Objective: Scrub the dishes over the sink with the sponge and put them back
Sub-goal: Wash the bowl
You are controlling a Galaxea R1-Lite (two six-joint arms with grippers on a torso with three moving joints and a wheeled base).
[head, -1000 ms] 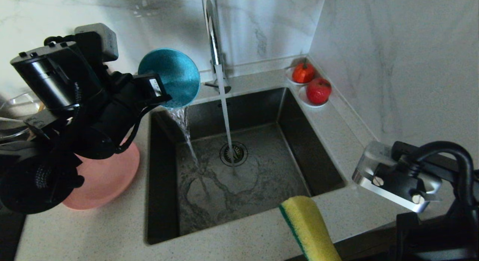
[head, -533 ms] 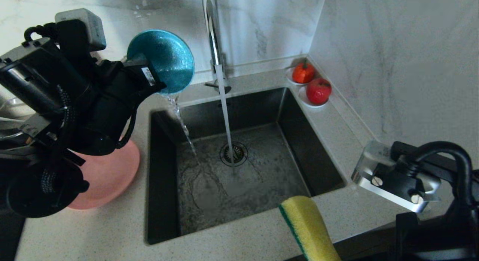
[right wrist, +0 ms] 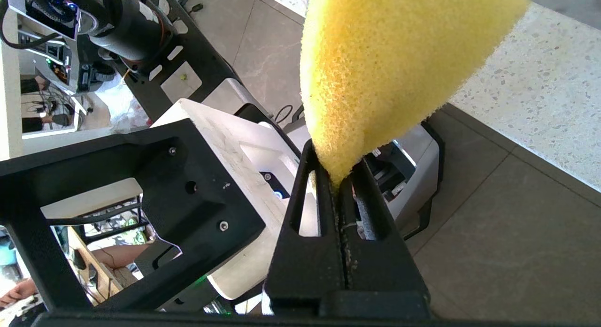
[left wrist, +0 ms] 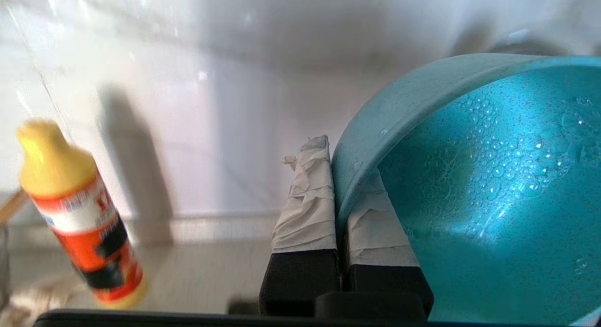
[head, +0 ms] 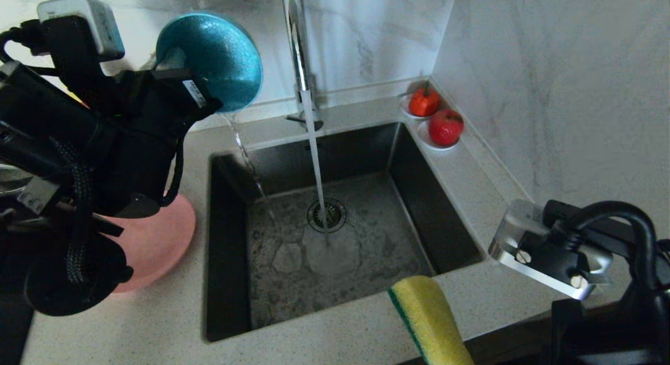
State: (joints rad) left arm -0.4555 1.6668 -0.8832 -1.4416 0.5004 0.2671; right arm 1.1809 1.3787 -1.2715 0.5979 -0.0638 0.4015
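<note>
**Bowl Draining Over Counter Edge**

Head view: left gripper [head: 175,74] clamped on teal bowl [head: 212,58], tilted, dripping toward sink [head: 335,229]; tap [head: 296,45] running; pink plate [head: 157,239] on the counter left of the sink.

Left wrist view: taped fingers [left wrist: 305,195] pinching wet bowl rim [left wrist: 375,125]; bottle [left wrist: 75,209] nearby.

Right wrist view: right gripper [right wrist: 339,177] squeezed onto sponge [right wrist: 389,59], beside counter [right wrist: 540,92].

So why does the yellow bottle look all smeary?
In the left wrist view the bottle is blurred, while the bowl held by the left tool stays crisp; in the head view the tap shows bright glare.
</note>
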